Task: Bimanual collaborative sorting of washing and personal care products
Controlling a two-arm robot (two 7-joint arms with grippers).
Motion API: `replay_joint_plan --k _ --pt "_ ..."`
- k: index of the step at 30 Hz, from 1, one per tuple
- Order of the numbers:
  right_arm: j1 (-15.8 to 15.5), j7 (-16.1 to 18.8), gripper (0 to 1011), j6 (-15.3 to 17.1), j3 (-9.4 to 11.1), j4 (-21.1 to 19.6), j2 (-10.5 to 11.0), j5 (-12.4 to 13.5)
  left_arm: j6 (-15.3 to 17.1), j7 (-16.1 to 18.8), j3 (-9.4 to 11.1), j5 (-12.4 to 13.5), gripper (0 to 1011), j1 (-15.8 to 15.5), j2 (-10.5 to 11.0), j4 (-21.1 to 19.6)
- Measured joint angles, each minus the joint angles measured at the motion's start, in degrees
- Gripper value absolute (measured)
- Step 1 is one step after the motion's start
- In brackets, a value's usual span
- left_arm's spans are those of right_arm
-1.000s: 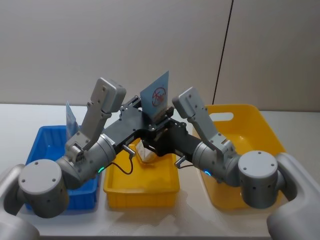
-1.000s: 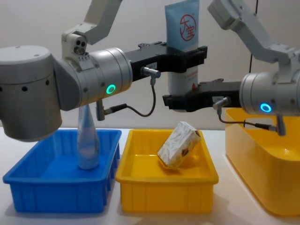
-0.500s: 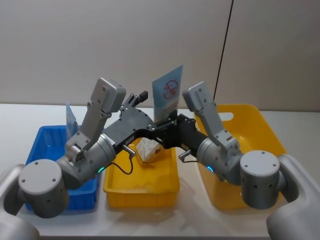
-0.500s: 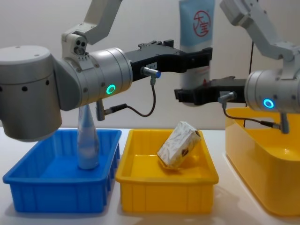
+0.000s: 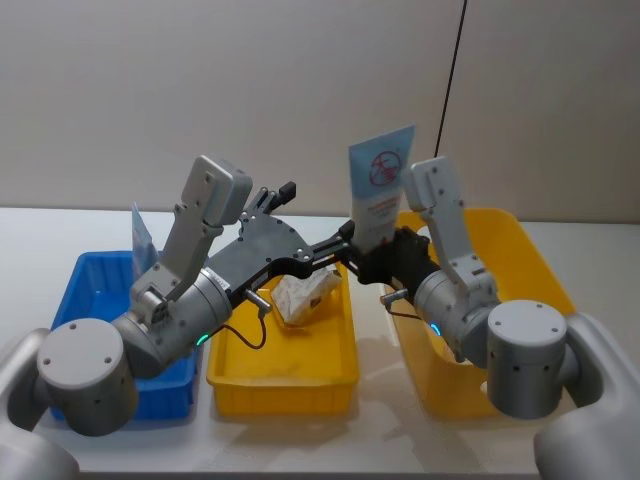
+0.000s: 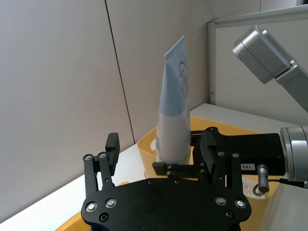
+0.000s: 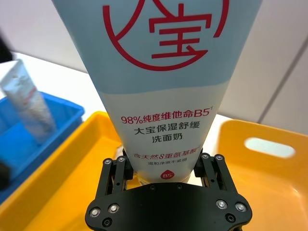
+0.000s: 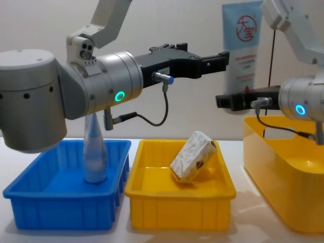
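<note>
The right gripper (image 7: 163, 185) clamps the base of the light-blue tube (image 8: 244, 55), holding it upright, cap end down, above the gap between the small yellow tray (image 8: 152, 192) and the big yellow bin (image 8: 273, 167). The left gripper (image 8: 215, 61) stands just left of the tube, fingers spread and empty, apart from it.

By the look of it, the handover is done and the carrying step is in hand: the next move calls for the right arm to bring the tube over the big yellow bin on the right and lower it inside before letting go.

The bin's near-left rim lies under the gripper, so the tube's low end must pass above it. The bin's floor offers open room. The white patterned pack (image 8: 193, 156) lies tilted in the middle tray, and the slim bottle (image 8: 94, 152) stands in the blue bin (image 8: 50, 202) on the left, both well apart from that path.
</note>
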Motion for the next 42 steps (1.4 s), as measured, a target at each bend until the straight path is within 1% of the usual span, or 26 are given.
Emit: replay_joint_plan --k 2,5,9,12,13,16,24,25,29,34,42 --pt "-0.2 -1.6 641 0.7 0.8 -0.1 -0.5 -0.2 0.0 0.0 0.0 0.0 1001 0.0 0.0 0.0" --pt "-0.4 -3.1 641 1.4 1.5 -0.2 -0.9 -0.4 0.0 0.0 0.0 0.0 1001 0.0 0.0 0.0" --pt "-0.7 -6.2 641 3.0 2.9 -0.2 -1.8 -0.9 0.0 0.0 0.0 0.0 1001 0.0 0.0 0.0" --pt "-0.8 -7.7 641 3.9 3.7 -0.2 -2.3 -1.2 0.0 0.0 0.0 0.0 1001 0.0 0.0 0.0" --pt "-0.8 -8.8 641 4.6 4.2 -0.2 -2.6 -1.3 0.0 0.0 0.0 0.0 1001 0.0 0.0 0.0" --pt "-0.9 -10.3 641 5.5 4.9 -0.1 -3.0 -1.6 0.0 0.0 0.0 0.0 1001 0.0 0.0 0.0" --pt "-0.5 -16.6 640 9.7 8.2 1.4 -4.8 -2.7 0.0 0.0 0.0 0.0 1001 0.0 0.0 0.0" --pt "-0.5 -16.6 641 9.7 8.2 1.4 -4.8 -2.7 0.0 0.0 0.0 0.0 1001 0.0 0.0 0.0" --pt "0.2 -19.5 641 12.5 9.6 2.9 -5.5 -3.4 0.0 0.0 0.0 0.0 1001 0.0 0.0 0.0" --pt "1.2 -21.9 641 15.3 10.8 4.9 -5.8 -4.1 0.0 0.0 0.0 0.0 1001 0.0 0.0 0.0" --pt "2.3 -23.8 641 17.5 11.9 7.3 -6.2 -4.8 0.0 0.0 0.0 0.0 1001 0.0 0.0 0.0"
